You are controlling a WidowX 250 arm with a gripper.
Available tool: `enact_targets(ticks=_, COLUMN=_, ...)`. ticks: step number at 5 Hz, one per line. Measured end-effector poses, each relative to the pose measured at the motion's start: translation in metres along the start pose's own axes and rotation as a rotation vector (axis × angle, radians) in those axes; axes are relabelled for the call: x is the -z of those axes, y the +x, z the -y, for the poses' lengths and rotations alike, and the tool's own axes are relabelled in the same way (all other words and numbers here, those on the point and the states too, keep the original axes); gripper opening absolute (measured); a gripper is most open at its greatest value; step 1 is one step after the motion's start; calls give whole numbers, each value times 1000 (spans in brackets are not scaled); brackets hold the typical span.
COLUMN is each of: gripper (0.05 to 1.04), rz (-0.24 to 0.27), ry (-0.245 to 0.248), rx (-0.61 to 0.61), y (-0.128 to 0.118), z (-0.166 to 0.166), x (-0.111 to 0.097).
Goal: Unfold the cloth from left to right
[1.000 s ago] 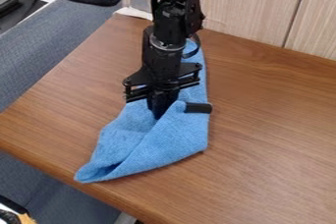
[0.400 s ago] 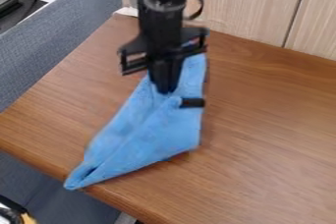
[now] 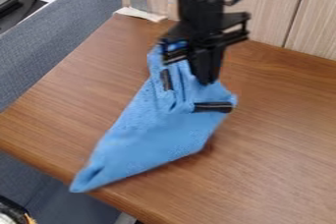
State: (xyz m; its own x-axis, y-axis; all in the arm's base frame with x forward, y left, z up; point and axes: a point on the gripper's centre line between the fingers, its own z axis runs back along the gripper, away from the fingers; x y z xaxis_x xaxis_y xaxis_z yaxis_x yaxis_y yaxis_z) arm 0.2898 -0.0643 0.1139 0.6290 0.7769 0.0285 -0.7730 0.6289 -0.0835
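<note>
"Cloth [image 3: 154, 134] first: where does it lie?"

"On the wooden surface [image 3: 282, 144], left of the middle of the view. It's blue, and it runs on a slant from beneath the tool [image 3: 207, 81] down to a narrow point at the lower left. That point pokes out over the surface's near edge."

"And the tool, is it wide or narrow?"

"Narrow. Its fingers [image 3: 204, 63] point down, close together, with the upper part of the cloth pinched at their tips. Folds gather around them."

"Is the cloth flat?"

"No, it's folded and bunched at the top, smoother across the lower part. There's a fold at the lower-left point too."

"What are those dark bits?"

"Two black strips. One [image 3: 213, 106] lies crosswise by the cloth's right edge, below the fingertips. The other [image 3: 166, 79] stands nearly upright in the view, to the left of the fingers. I can't tell what they are."

"And behind?"

"A pale wood-grain panel [image 3: 272, 7] past the far edge, a white strip [image 3: 140, 14] at the surface's far-left corner, and a blue-grey partition [image 3: 52, 46] along the left."
</note>
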Motion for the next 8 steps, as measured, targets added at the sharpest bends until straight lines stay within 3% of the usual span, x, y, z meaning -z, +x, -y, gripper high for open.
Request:
enact_targets(ticks=3, gripper=51, rz=-47, ry=18, rx=85, y=-29, z=42, x=76)
enact_targets(ticks=4, gripper=76, rz=-32, ry=11, rx=90, y=-29, z=46, x=79)
enact_targets(ticks=5, gripper=225, rz=1, ry=37, rx=99, y=-31, z=46, x=78)
enact_targets(ticks=7, gripper=783, rz=3, ry=41, rx=94, y=-34, z=38, x=68)
enact_targets(ticks=8, gripper=997, rz=-3, ry=23, rx=100, y=-34, z=35, x=52)
